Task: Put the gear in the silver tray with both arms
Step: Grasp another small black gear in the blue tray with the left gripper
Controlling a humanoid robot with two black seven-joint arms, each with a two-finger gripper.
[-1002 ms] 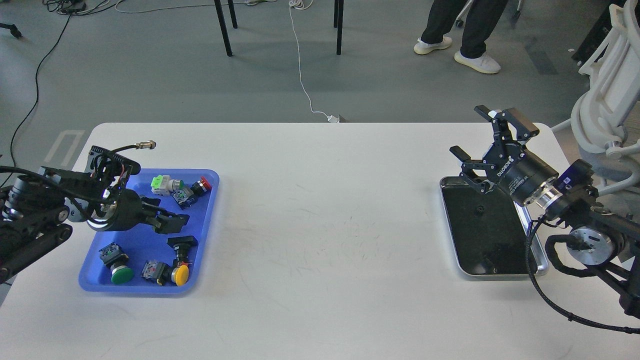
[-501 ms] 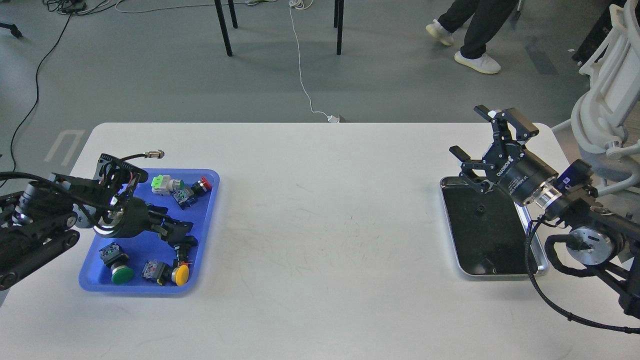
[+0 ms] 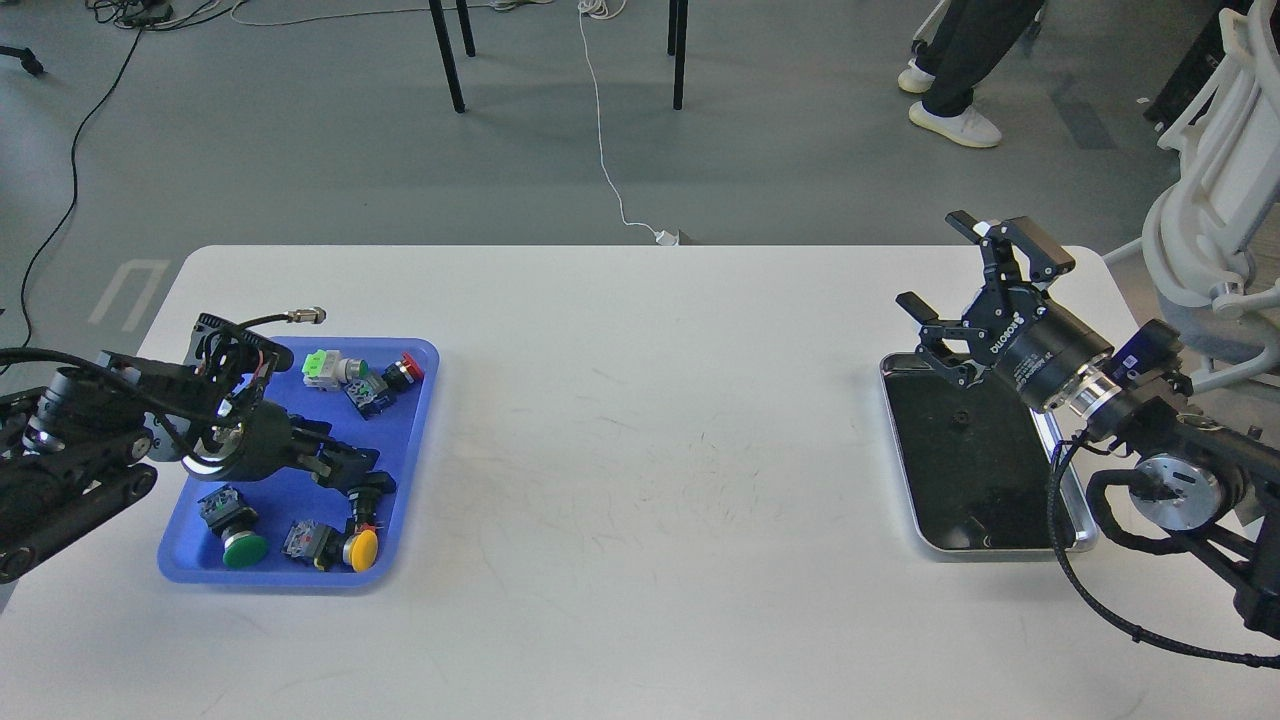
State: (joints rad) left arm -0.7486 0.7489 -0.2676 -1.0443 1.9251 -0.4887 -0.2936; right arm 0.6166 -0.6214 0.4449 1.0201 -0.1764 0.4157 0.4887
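Note:
The silver tray (image 3: 1070, 520) lies at the right of the table, with a dark shiny bottom and one small dark round piece (image 3: 958, 418) in it. My right gripper (image 3: 932, 258) is open and empty above the tray's far end. The blue tray (image 3: 400, 470) at the left holds several push-button parts with green, yellow and red caps. My left gripper (image 3: 352, 468) reaches low into the blue tray, its fingertips at a black-capped part (image 3: 368, 488). The dark fingers blend with that part, so I cannot tell whether they are closed on it.
A loose cable with a metal plug (image 3: 305, 316) sticks up from my left wrist over the blue tray's far edge. A white chair (image 3: 1215, 215) stands off the table's right end. A person's legs (image 3: 955, 60) and chair legs are on the floor behind.
My left gripper has moved down and toward the tray's front, onto the black-capped part. My right arm has barely moved. The person behind has moved one foot to the right.

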